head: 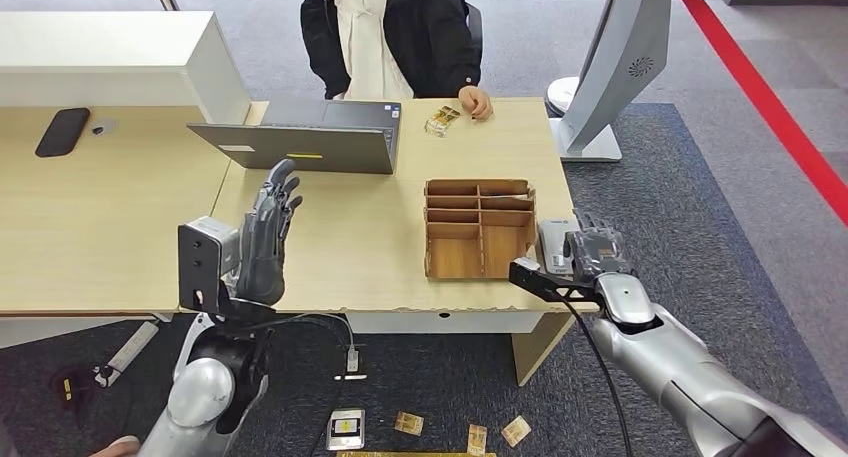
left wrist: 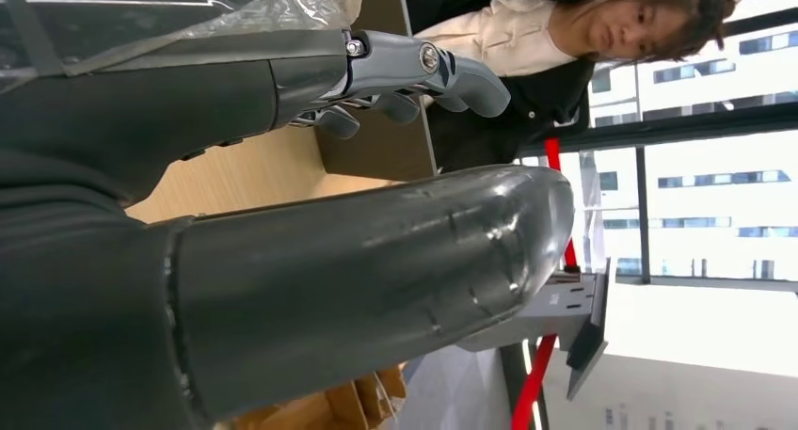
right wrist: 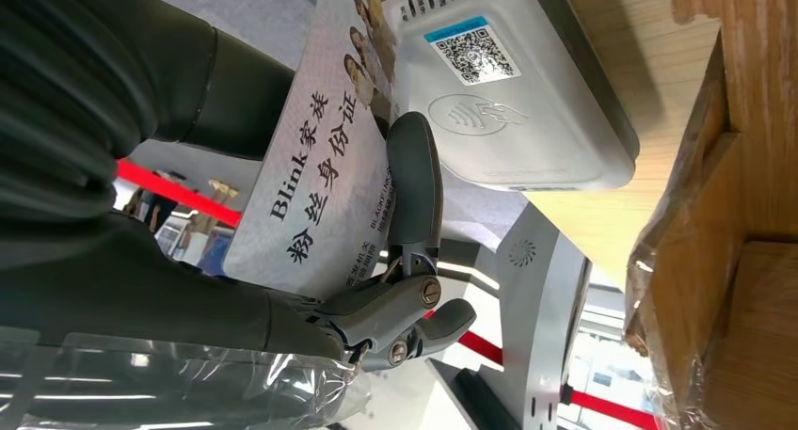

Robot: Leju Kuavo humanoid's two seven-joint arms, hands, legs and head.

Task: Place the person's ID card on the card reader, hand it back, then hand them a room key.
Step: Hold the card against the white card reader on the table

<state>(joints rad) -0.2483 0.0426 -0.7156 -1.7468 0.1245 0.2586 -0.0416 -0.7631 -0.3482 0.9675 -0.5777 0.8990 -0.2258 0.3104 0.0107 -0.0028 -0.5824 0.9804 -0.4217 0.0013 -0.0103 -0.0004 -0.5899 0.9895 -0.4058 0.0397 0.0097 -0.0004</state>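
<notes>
Closest to the lens in the right wrist view, the right hand [right wrist: 282,232] grasps the ID card [right wrist: 320,157], a pale card with printed characters and small portraits, its fingers [right wrist: 414,181] curled over the card's face. That card sits just beside the card reader [right wrist: 513,91], a light grey box with a QR sticker and a contactless symbol; whether they touch cannot be told. In the head view the right hand [head: 598,252] appears at the lower right of centre, over the counter [head: 350,237] edge, next to the card reader [head: 553,245] and the wooden divided tray [head: 478,229]. At lower left of that frame the left hand [head: 268,232] is raised upright with fingers released and apart, holding nothing; the left wrist view shows the same hand [left wrist: 311,261] with spread fingers [left wrist: 452,72]. Toward the top centre, a person [head: 390,32] in a dark jacket sits behind the counter, one hand resting near a small gold packet [head: 441,119]. An open laptop [head: 300,142] stands left of centre, and a dark phone [head: 62,131] lies at upper left.
</notes>
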